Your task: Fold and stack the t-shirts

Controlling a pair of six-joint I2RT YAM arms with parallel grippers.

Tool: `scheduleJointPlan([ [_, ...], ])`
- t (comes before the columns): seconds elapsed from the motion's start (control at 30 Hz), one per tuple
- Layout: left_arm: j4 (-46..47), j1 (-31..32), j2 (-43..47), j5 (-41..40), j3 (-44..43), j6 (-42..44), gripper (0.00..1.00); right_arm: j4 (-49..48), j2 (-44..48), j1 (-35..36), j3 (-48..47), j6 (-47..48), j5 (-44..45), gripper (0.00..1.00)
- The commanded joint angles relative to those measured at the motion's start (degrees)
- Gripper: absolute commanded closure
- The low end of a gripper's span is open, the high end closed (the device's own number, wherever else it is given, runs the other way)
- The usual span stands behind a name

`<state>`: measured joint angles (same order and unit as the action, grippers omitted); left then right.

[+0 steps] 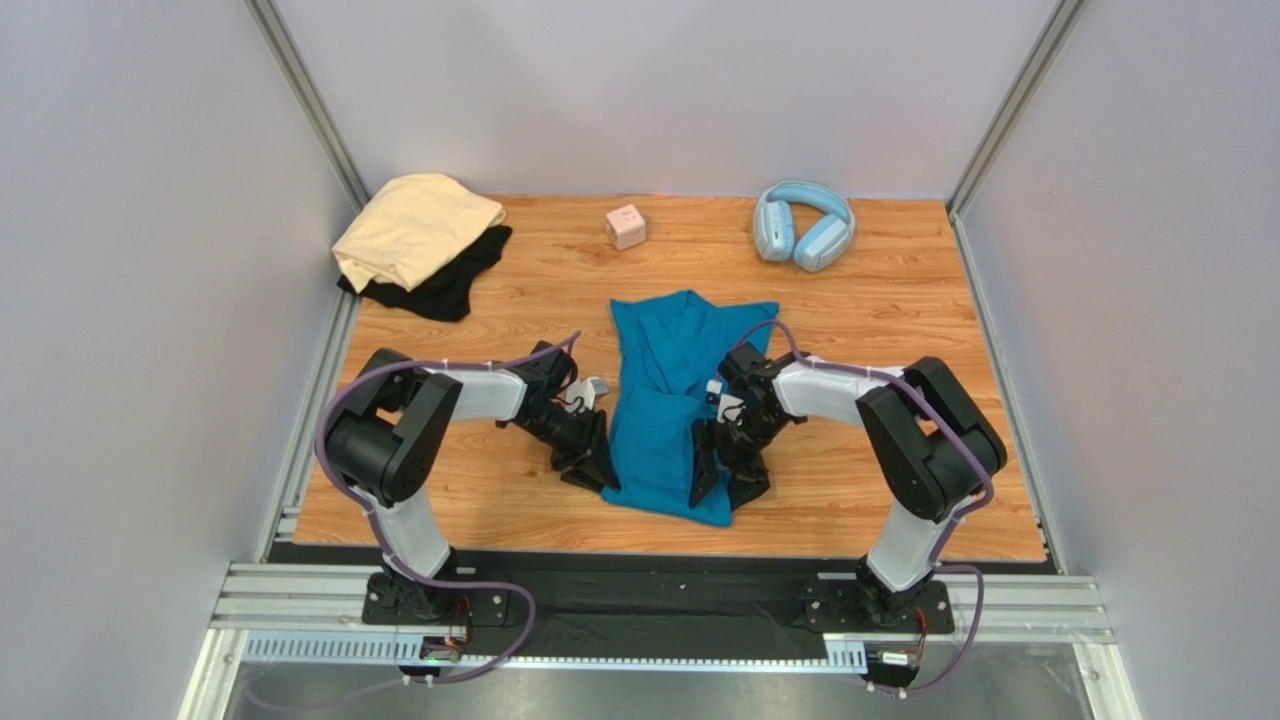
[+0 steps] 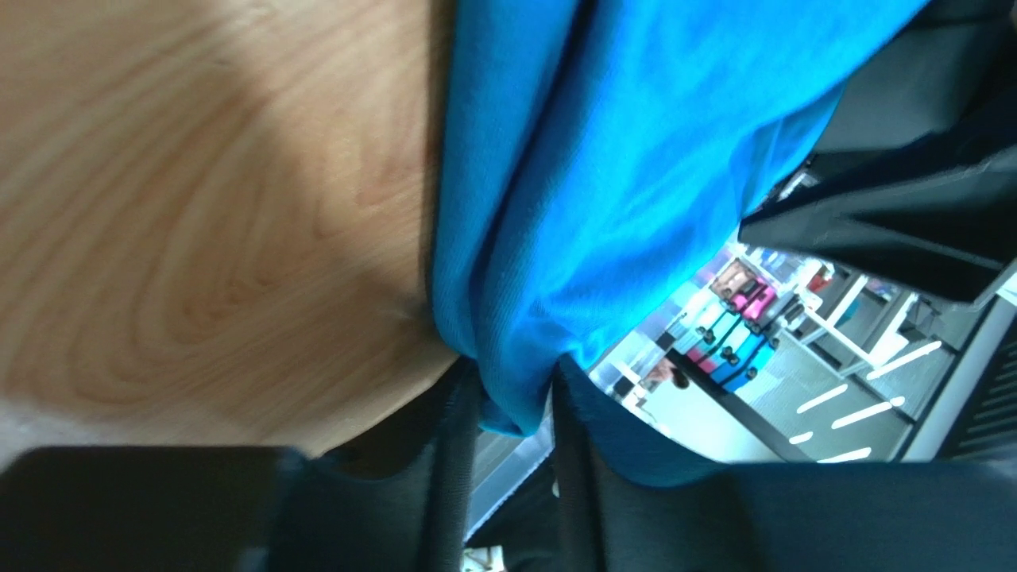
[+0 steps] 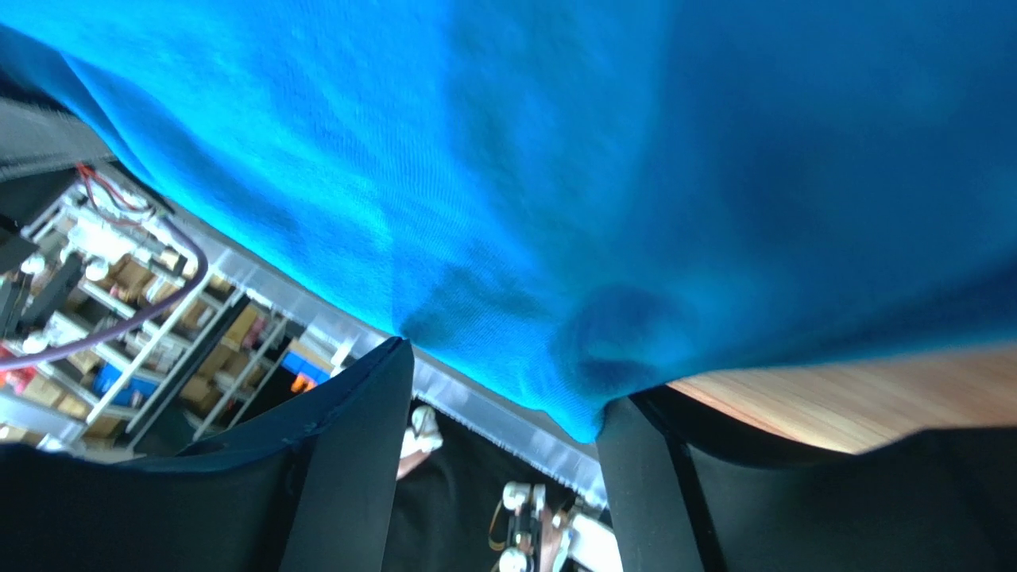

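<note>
Where the wooden counter (image 1: 902, 345) lies bare at its middle, the teal-blue shirt (image 1: 669, 405) is stretched out as a narrow strip. Its long axis runs from far to near, leaning a little leftward at the near end. The far end is bunched and pointed. The near hem is narrower and stops just short of the counter's near edge.

The left fingers (image 2: 448, 477) stand at the hem's left corner, drawn narrow, with a fold of the blue cloth pinched in the slim gap between them. The right fingers (image 3: 352, 465) stand at the hem's right side, spread wide. The cloth drapes over their tips and dips toward the gap, but they do not clamp it.

Bare wood lies on both sides of the shirt, out to the left and right rims. In the far left corner the tan shirt (image 1: 409, 225) rests crumpled on the black shirt (image 1: 451, 278), both well apart from the blue one. Along the far edge sit a pink cube (image 1: 627, 225) and light-blue headphones (image 1: 804, 225), apart from each other.
</note>
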<state>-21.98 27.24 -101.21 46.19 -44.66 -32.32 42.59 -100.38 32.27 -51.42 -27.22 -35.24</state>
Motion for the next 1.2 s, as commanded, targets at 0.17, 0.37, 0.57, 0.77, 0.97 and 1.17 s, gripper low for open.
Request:
scheduleJointPlan([
  [0.17, 1.06, 0.44, -1.98, -6.47, 0.72, 1.55, 0.74, -6.82, -5.27, 3.32, 3.60, 2.17, 10.63, 0.38],
  [0.37, 1.15, 0.44, -1.98, -5.68, 0.54, 1.99, 0.92, -7.43, -4.74, 3.32, 4.57, 2.26, 11.07, 0.90],
  [0.57, 0.88, 0.44, -0.92, -4.98, 1.07, 2.87, 0.97, -5.85, -2.55, 3.32, 4.05, 2.26, 11.69, 1.00],
  [0.77, 0.18, 0.44, -0.66, -4.80, 1.07, 3.75, 0.98, -1.29, 0.97, 3.32, 3.34, 4.28, 15.20, 0.61],
  [0.97, -2.10, 0.44, -1.01, -5.50, -0.07, 5.07, 0.78, 2.06, 9.04, 3.32, 6.94, 2.62, 20.04, 0.43],
  [1.17, -3.95, 0.44, -1.36, -5.50, -0.25, 6.56, 0.71, 0.57, 9.76, 3.32, 8.97, -1.69, 17.76, 0.43],
])
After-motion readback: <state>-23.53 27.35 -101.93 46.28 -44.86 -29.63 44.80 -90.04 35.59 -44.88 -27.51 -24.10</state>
